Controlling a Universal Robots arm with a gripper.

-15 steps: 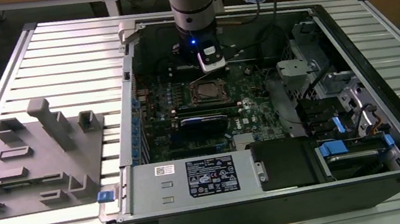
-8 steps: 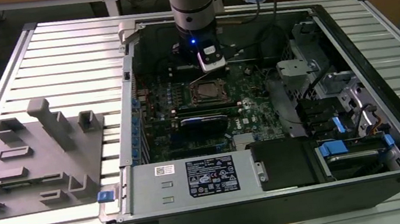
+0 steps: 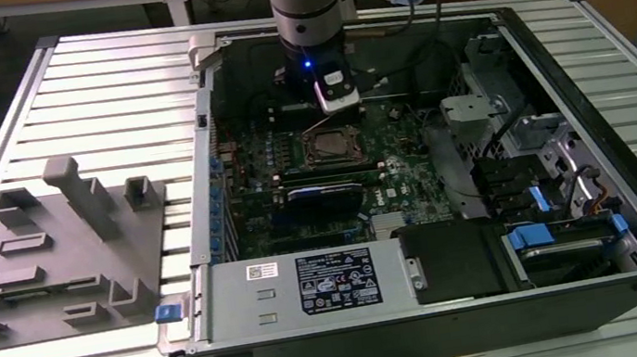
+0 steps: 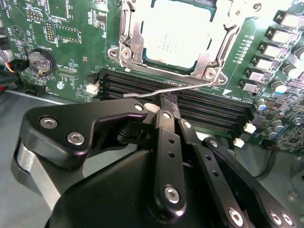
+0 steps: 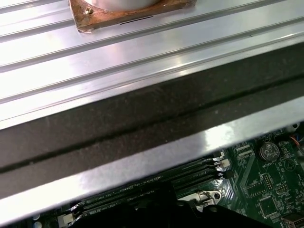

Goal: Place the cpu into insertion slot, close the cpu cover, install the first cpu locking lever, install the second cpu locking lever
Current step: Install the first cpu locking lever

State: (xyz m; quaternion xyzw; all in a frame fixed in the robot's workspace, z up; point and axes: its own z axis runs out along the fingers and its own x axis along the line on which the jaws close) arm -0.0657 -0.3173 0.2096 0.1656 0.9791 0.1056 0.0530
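The gripper (image 4: 167, 99) is being held closed, tip just beside the crosswise-lying locking lever (image 4: 190, 87). The cpu (image 4: 173, 33) is being covered by the cpu cover (image 4: 219, 45), at six o'clock from the gripper in the exterior view.

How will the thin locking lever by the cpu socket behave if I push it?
The locking lever looks like a thin bent metal rod, so probably springy, flexing before it moves. Its shiny round surface may slip off the end effector tip beside it. One end seems anchored by the cpu cover, so it should pivot rather than slide.
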